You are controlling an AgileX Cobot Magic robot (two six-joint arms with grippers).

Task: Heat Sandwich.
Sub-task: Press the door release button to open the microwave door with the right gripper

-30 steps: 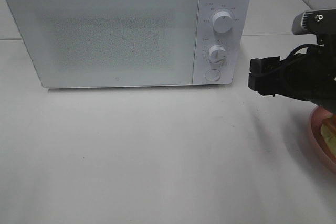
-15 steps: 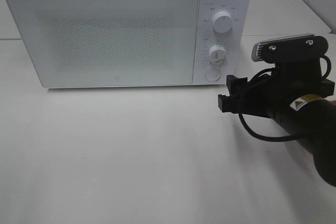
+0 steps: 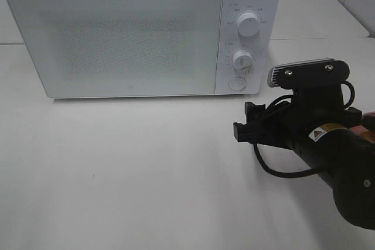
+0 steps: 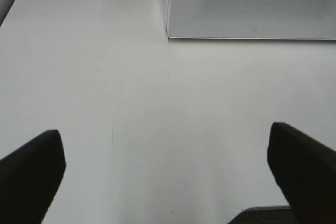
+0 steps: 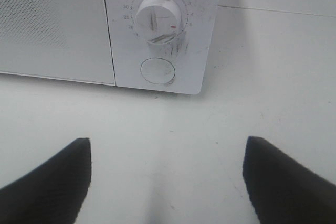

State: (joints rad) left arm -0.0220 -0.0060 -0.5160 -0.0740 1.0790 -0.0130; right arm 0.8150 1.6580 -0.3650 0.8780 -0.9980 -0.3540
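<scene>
The right arm has swung in from the side. A second ago its right gripper (image 3: 245,121) hung level with the microwave (image 3: 129,33)'s lower knob (image 5: 157,18), well off to the right. Now it sits lower and closer, in front of the microwave's right front corner, just above the table (image 3: 129,174). Its jaws are spread and nothing is between them. They point at the round button (image 5: 157,71) under that knob.

The move has covered the sandwich. Earlier it showed on its pink plate (image 3: 368,122) to the right of the microwave. Now the arm blocks it, and only a sliver of the plate's rim peeks out behind it. The microwave itself has not budged and its door is shut.

The left gripper (image 4: 165,132) hovers over bare table in front of the microwave's left corner, jaws released wide and holding nothing.

On to the writing. The lower knob's dial carries a dark grey 0 at the top, with 20, 25, 30 and 35 down one side and small single digits down the other. The line of print above it is cut off. A yellow warning triangle sticker (image 3: 319,134) sits on the right arm. The small mark on the lower edge of the door is too tiny to read.
</scene>
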